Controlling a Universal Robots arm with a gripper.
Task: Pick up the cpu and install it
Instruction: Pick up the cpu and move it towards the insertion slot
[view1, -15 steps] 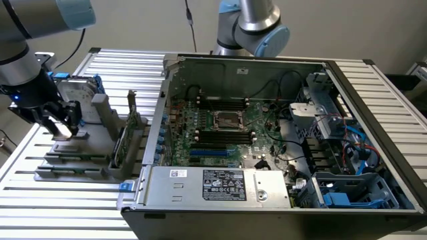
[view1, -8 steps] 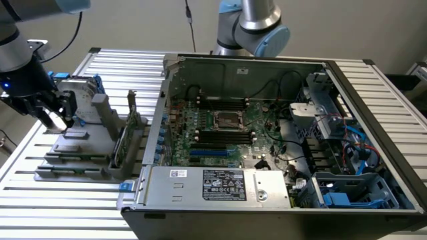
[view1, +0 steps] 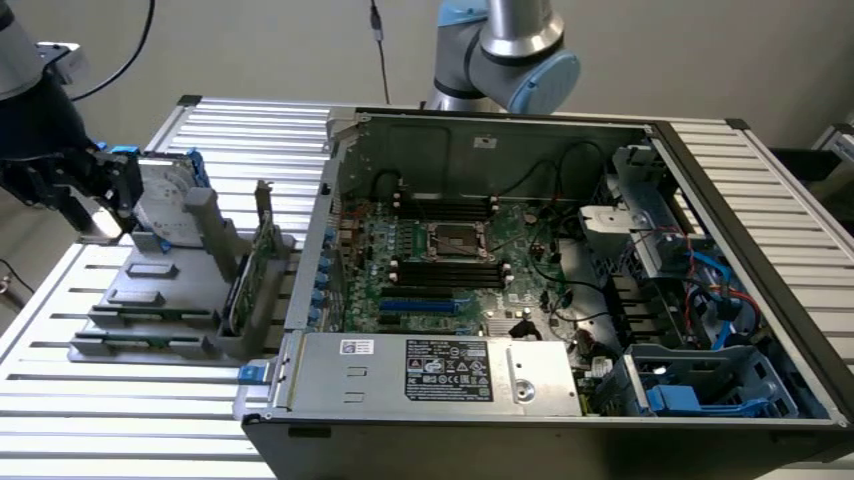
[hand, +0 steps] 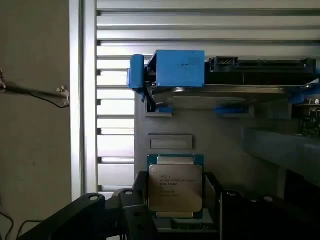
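Pick step, post-grasp: gripper at exterior view's upper left, jaws closed on the cpu, holding it above grey holder beside hard drive. Carrying calls for a steady grip on chip edges

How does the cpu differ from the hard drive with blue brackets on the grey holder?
Size: the cpu is clearly smaller than the hard drive.
Trim: the cpu has a green border, while the hard drive carries blue brackets.
Pose: in the wrist view the cpu shows its whole printed face, while the hard drive is seen almost edge-on.
Both have a silver-grey metal surface, but only the hard drive sits on the grey holder.
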